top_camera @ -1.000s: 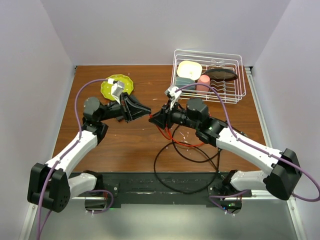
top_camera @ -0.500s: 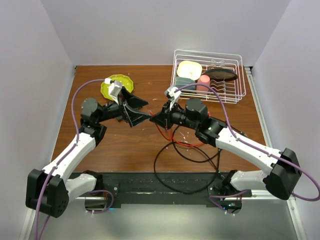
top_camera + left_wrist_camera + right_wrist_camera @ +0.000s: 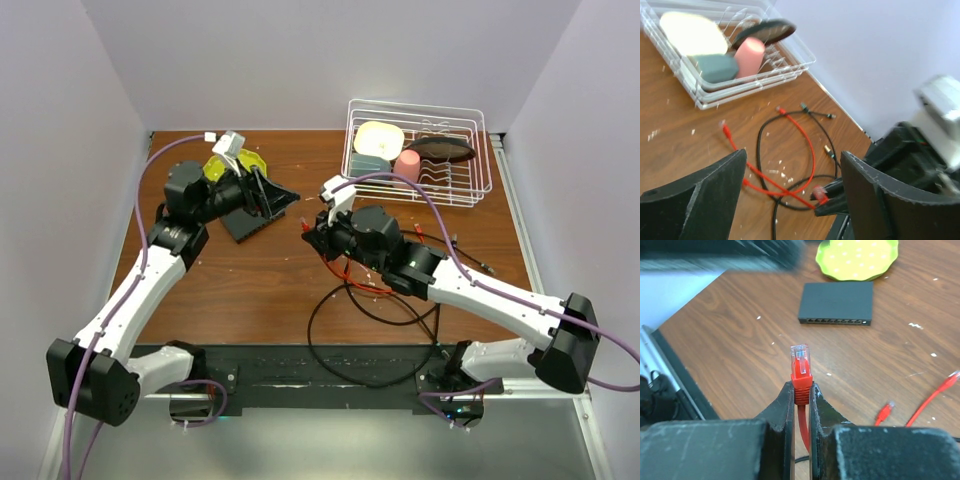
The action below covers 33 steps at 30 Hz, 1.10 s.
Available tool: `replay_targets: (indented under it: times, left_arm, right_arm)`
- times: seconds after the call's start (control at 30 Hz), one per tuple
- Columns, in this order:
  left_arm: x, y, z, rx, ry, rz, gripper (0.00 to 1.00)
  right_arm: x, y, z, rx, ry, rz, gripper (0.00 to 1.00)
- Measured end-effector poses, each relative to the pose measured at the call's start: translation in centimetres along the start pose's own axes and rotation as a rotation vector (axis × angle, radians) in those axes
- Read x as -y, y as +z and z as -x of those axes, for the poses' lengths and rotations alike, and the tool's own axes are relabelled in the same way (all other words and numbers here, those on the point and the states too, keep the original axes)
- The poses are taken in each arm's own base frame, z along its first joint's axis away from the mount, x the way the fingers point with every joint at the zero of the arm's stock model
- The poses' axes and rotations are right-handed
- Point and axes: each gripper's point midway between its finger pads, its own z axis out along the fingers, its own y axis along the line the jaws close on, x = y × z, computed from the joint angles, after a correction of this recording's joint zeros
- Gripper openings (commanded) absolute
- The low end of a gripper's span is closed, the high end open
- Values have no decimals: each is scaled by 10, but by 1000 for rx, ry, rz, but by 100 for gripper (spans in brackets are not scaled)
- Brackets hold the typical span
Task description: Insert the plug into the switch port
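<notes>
My right gripper [image 3: 801, 390] is shut on the red boot of the plug [image 3: 801, 361], whose clear tip points up and away toward the switch. The flat black switch [image 3: 836, 302] lies on the table ahead, its row of ports [image 3: 835, 320] along the near edge. From above, the right gripper [image 3: 308, 232] hangs mid-table with the plug [image 3: 303, 229], to the right of the switch [image 3: 243, 228]. My left gripper [image 3: 280, 200] hovers open high above the table with nothing between its fingers [image 3: 700, 200]. The left wrist view shows the held plug [image 3: 820, 192] between the right arm's fingertips.
A yellow-green plate [image 3: 232, 165] lies behind the switch. A white wire rack [image 3: 470, 185] with dishes stands at the back right. Red cable [image 3: 365, 285] and black cable [image 3: 330, 350] loop over the table's middle; loose plug ends [image 3: 883, 412] lie near the right gripper.
The left gripper has opened and drawn back up and to the left toward the plate, uncovering the switch. The right gripper keeps the plug and has stayed nearly in place.
</notes>
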Motion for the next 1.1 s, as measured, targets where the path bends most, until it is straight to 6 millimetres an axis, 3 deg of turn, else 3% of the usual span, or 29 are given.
replay_targets:
  times: [0.13, 0.27, 0.43, 0.6, 0.7, 0.83, 0.9, 0.97, 1.1]
  left_arm:
    - [-16, 5, -19, -81, -69, 73, 73]
    - [-19, 8, -33, -139, -106, 90, 68]
    - [-11, 12, -41, -177, -98, 67, 63]
    - [2, 18, -42, -196, -78, 29, 50]
    - [5, 20, -45, -210, -70, 19, 38]
    - [4, 26, -54, -245, -78, 9, 0]
    - [7, 29, -55, -253, -79, -1, 0]
    - [8, 29, -55, -252, -78, -2, 0]
    - [9, 28, -52, -240, -72, 5, 0]
  right_arm:
    - [0, 1, 4, 12, -16, -55, 0]
    - [6, 4, 6, 16, -23, -109, 0]
    - [13, 9, 8, 15, -25, -164, 0]
    - [17, 12, 10, 12, -25, -191, 0]
    - [17, 12, 11, 14, -22, -192, 0]
    - [18, 11, 10, 11, -21, -197, 0]
    - [20, 12, 7, 0, -22, -206, 0]
    - [20, 11, 7, 0, -22, -209, 4]
    - [19, 12, 8, 6, -16, -205, 35]
